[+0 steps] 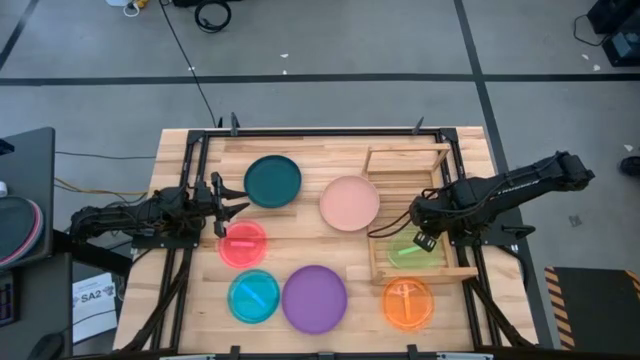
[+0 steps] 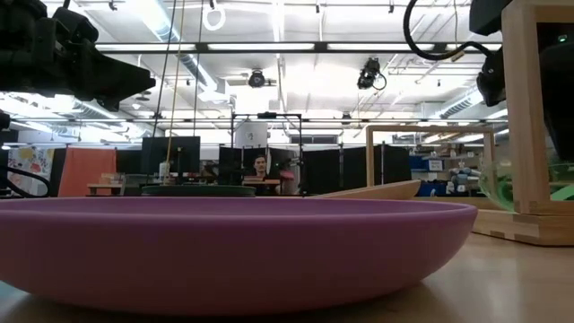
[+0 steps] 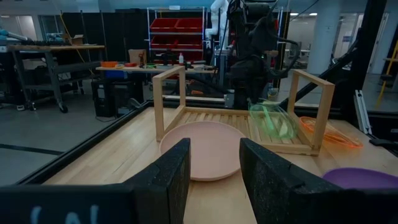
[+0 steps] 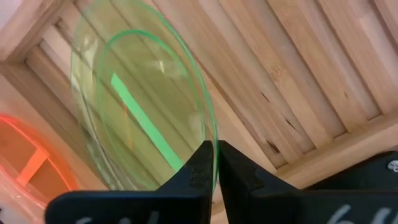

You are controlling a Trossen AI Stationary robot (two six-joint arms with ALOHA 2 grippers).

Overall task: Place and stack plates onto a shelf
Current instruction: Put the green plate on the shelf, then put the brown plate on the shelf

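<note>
The light-wood shelf (image 1: 372, 255) stands at the table's right. My right gripper (image 1: 424, 238) points down over its near half, shut on the translucent green plate (image 1: 406, 252). My left gripper (image 1: 235, 205) waits open and level at the table's left, between the dark teal plate (image 1: 272, 181) and the red-pink plate (image 1: 243, 243). The pale pink plate (image 1: 350, 203) lies beside the shelf. Cyan (image 1: 253, 296), purple (image 1: 314, 298) and orange (image 1: 408, 303) plates lie along the near edge. My right gripper pinches the green plate's rim (image 4: 214, 138) between its two fingers, coming from above and pointing down. The plate (image 3: 273, 119) sits tilted inside the shelf, its held edge raised and its opposite side low over the slats (image 4: 298, 81).
The shelf's raised rails and posts (image 3: 311, 106) frame the green plate. Its far half (image 1: 405, 175) holds nothing. The orange plate (image 4: 31, 162) lies just outside the near rail. In the low view the purple plate (image 2: 233, 251) fills the foreground.
</note>
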